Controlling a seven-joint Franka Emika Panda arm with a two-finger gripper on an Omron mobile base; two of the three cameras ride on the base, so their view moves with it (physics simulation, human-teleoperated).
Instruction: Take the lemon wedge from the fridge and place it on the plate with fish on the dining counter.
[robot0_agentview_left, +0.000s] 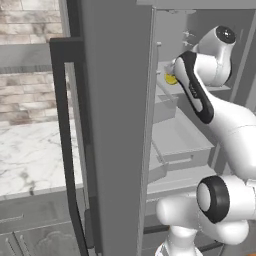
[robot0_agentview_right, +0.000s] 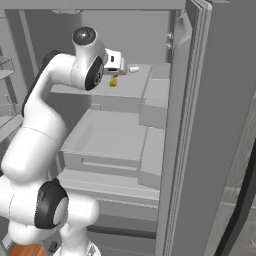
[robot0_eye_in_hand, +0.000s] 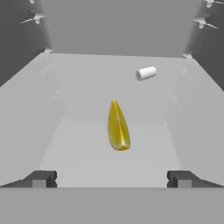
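Observation:
The fridge (robot0_agentview_left: 115, 125) stands open, and my arm reaches onto an upper shelf (robot0_eye_in_hand: 87, 87) inside it. The lemon wedge (robot0_eye_in_hand: 118, 127), small and bright yellow, lies on that shelf with its point towards the back. It also shows just under my hand (robot0_agentview_right: 113, 81) and beside my forearm (robot0_agentview_left: 170, 79). My gripper (robot0_eye_in_hand: 112, 178) hovers just above and in front of the wedge, open, its two dark fingertips (robot0_eye_in_hand: 41, 178) wide apart and touching nothing. The plate with fish and the dining counter are out of view.
A small white cylinder (robot0_eye_in_hand: 146, 73) lies further back on the same shelf. Below the shelf sit grey fridge drawers (robot0_agentview_right: 105, 140). The open door (robot0_agentview_right: 200, 125) stands close on the right. A marble worktop (robot0_agentview_left: 30, 155) over grey cabinets lies left of the fridge.

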